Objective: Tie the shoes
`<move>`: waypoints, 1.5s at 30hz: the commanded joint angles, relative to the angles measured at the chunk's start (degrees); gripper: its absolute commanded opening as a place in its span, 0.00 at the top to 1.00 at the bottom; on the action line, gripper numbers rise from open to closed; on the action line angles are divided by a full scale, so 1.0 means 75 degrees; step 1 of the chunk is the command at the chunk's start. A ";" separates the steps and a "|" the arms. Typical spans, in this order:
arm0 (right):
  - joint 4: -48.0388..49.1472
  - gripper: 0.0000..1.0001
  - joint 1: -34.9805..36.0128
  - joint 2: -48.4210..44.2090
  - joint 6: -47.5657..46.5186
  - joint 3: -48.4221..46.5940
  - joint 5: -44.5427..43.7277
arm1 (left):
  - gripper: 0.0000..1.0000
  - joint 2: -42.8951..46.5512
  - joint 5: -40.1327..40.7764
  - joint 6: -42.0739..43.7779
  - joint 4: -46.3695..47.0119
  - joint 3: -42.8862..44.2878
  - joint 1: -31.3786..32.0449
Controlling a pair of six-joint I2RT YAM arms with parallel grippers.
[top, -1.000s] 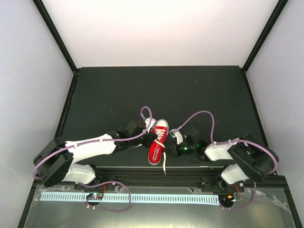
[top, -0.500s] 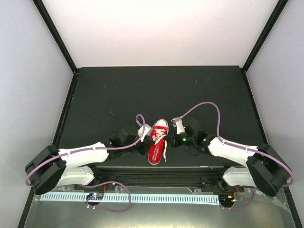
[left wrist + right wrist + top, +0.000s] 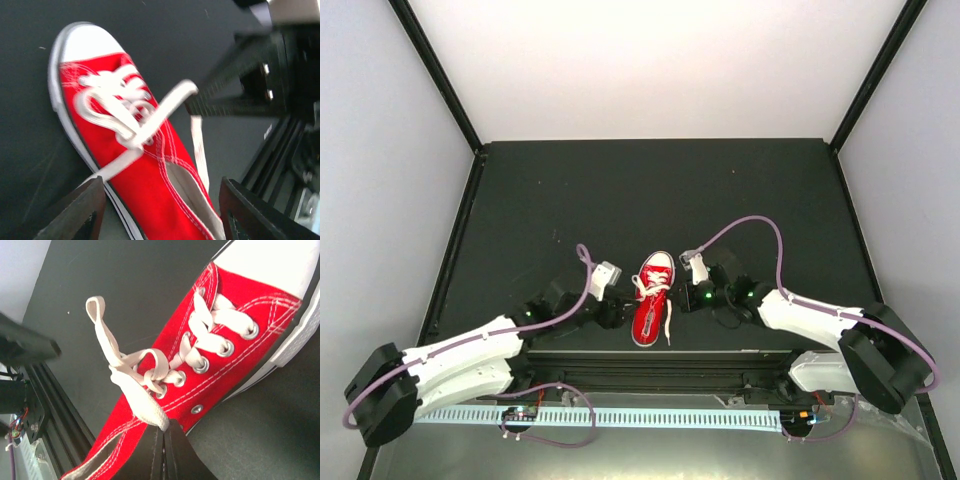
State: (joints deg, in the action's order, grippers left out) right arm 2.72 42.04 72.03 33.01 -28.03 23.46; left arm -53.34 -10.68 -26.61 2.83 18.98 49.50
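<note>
Your left arm has pulled back toward 8 o'clock since half a second ago, and its gripper [image 3: 161, 200] has come off the shoe [image 3: 653, 300]. It now sits just beside the shoe at its 9 o'clock, jaws spread wide and holding nothing. The right arm and the shoe have stayed put.

The shoe lies near the table's [image 3: 570, 200] 6 o'clock edge, between your two grippers, with its toe toward 12 o'clock. Your right gripper [image 3: 163, 435] is at the shoe's 3 o'clock, with its fingers clamped on one strand of the laces [image 3: 125, 365]. That strand runs from the fingertips up to a loose crossing over the upper eyelets. In the right wrist view a slack loop sticks out toward 10 o'clock, touching neither gripper. From above, another strand trails toward 6 o'clock beside the heel. The left wrist view is blurred.
</note>
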 commanded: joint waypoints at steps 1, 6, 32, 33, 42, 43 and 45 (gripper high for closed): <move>0.0036 0.98 0.0016 -0.0076 -0.0182 0.0148 0.0243 | 0.30 0.0323 -0.0003 -0.0821 -0.0544 0.0360 -0.0680; 0.0032 0.98 0.0015 -0.0085 -0.0230 0.0174 0.0270 | 0.18 -0.0644 -0.0904 -0.1299 -0.0543 0.1137 -0.1516; 0.0113 0.98 0.0026 0.0001 -0.0250 0.0064 0.0305 | 0.98 -0.2769 -0.2532 -0.0884 -0.0084 0.1944 -0.1940; 0.0098 0.98 0.0031 0.0011 -0.0253 0.0059 0.0302 | 0.98 -0.2530 -0.2622 -0.0816 0.0052 0.1793 -0.1912; 0.0082 0.98 0.0028 -0.0049 -0.0161 0.0012 0.0251 | 0.98 -0.1403 -0.2760 -0.0834 0.0483 0.0462 -0.1276; 0.0091 0.98 0.0025 -0.0044 -0.0160 0.0005 0.0268 | 0.98 -0.1399 -0.2753 -0.0914 0.0568 0.0369 -0.1176; 0.0106 0.98 0.0025 -0.0021 -0.0148 -0.0001 0.0301 | 0.97 -0.1461 -0.2682 -0.1034 0.0662 0.0220 -0.0977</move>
State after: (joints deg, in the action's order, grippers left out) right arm 2.57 42.04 72.05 31.86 -27.18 25.06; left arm -64.75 -29.69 -33.17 4.71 22.28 39.86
